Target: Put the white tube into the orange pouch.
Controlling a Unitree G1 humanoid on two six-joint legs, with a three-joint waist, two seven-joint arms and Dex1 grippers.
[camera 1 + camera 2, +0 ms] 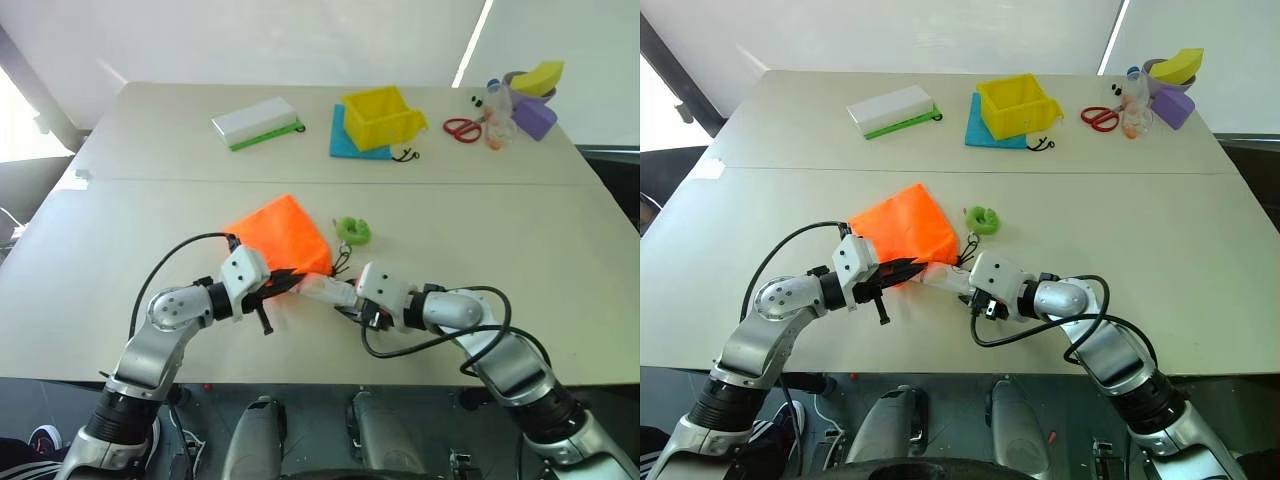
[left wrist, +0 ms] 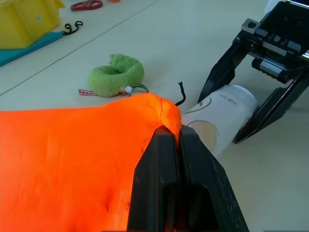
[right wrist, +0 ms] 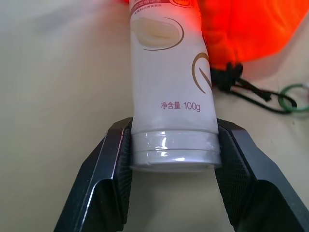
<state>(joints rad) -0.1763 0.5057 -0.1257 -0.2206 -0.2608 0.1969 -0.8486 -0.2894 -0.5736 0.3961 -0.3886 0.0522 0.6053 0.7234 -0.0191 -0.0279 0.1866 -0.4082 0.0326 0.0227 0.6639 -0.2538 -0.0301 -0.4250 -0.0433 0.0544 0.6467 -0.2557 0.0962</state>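
Observation:
The orange pouch (image 1: 280,235) lies in the middle of the table, its mouth toward me. My left gripper (image 1: 285,283) is shut on the pouch's fabric edge (image 2: 164,118) at the mouth. My right gripper (image 3: 173,140) is shut on the white tube (image 3: 169,72), its two fingers clamping the cap end. The tube (image 1: 325,290) lies low over the table, its far end at the pouch's mouth, right beside the left gripper's tips. The pouch's dark cord (image 3: 251,92) trails to a green ring (image 3: 289,99), and a fuzzy green loop (image 1: 353,231) rests just right of the pouch.
At the back stand a yellow bin (image 1: 380,115) on a blue cloth (image 1: 345,143) and a white box with a green edge (image 1: 255,122). Red scissors (image 1: 462,129), a clear bottle (image 1: 497,108) and purple and yellow items (image 1: 535,115) are at the back right.

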